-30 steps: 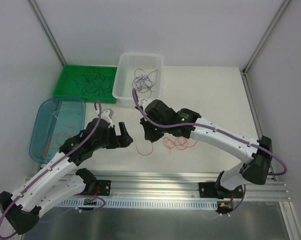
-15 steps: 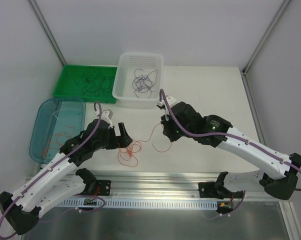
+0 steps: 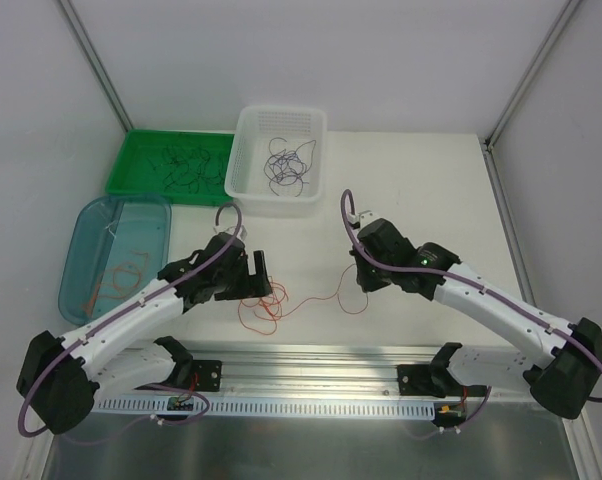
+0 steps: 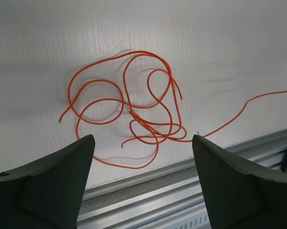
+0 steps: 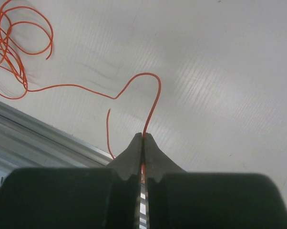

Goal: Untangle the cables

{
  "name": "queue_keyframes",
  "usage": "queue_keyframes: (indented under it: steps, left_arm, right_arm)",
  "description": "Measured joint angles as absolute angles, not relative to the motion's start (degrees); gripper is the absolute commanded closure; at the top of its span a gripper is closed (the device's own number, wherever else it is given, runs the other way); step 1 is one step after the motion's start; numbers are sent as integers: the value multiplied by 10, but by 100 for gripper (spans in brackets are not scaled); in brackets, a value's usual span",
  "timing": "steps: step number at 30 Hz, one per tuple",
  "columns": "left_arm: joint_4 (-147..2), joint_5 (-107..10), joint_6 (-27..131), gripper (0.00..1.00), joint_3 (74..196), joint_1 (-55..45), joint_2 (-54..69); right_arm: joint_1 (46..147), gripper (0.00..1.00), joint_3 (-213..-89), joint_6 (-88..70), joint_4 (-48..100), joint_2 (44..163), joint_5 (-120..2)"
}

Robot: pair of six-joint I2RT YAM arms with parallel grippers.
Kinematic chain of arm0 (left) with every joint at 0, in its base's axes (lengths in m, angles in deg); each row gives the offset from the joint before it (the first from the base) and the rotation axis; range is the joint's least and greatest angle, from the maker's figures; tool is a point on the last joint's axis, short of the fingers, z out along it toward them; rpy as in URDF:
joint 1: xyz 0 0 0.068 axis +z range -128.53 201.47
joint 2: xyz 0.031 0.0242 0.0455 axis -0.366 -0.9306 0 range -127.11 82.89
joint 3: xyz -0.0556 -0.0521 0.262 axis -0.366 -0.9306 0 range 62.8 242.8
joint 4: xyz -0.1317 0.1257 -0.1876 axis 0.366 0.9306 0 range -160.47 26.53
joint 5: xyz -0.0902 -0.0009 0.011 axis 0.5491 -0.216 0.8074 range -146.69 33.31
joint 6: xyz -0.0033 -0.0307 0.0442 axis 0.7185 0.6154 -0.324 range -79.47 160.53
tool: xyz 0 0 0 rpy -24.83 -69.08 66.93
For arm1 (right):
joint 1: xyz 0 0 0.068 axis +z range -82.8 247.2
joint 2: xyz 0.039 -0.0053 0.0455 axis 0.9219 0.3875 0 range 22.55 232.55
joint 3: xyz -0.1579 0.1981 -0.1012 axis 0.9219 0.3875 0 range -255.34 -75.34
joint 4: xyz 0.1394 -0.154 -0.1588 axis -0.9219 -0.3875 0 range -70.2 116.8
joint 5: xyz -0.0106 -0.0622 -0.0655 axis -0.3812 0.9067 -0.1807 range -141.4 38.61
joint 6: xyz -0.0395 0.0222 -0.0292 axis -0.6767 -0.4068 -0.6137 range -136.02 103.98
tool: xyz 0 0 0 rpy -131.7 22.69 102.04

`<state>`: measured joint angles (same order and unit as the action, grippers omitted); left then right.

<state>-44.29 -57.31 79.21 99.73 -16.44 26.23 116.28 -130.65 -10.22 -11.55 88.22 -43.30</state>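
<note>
A loose tangle of orange cables (image 3: 263, 305) (image 4: 134, 107) lies on the white table near the front edge. My left gripper (image 3: 255, 278) (image 4: 142, 139) hovers just over its near side, open, with nothing between its fingers. One orange strand (image 3: 326, 297) (image 5: 81, 86) runs right from the tangle to my right gripper (image 3: 362, 281) (image 5: 143, 137), which is shut on it partway along. More cables lie sorted in bins: purple ones (image 3: 286, 165), black ones (image 3: 186, 165) and orange ones (image 3: 121, 275).
A white basket (image 3: 247, 178) stands at the back centre, a green tray (image 3: 131, 160) to its left, and a blue translucent bin (image 3: 91, 235) at the left. An aluminium rail (image 3: 311, 360) (image 4: 148, 191) runs along the table's front edge, close to the tangle.
My right gripper has pulled its orange strand to the right, away from the tangle. My left gripper has moved down and now sits over the tangle.
</note>
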Motion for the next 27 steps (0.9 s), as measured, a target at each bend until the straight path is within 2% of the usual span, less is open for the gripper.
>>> queue_keyframes:
  steps: [9, 15, 21, 27]
  left_arm:
    - [-490, -577, 839, 25, 1007, -169, 183]
    - [-501, -584, 853, 27, 1007, -184, 189]
    - [-506, -561, 785, 30, 1005, -183, 251]
    - [-510, -500, 707, 37, 1002, -183, 234]
  right_arm:
    - [1149, 99, -1289, -94, -93, 874, -448]
    - [1149, 99, -1288, -93, -88, 873, -448]
    - [1146, 99, -1287, -94, -89, 863, -447]
    - [1145, 99, -1287, -94, -90, 857, -445]
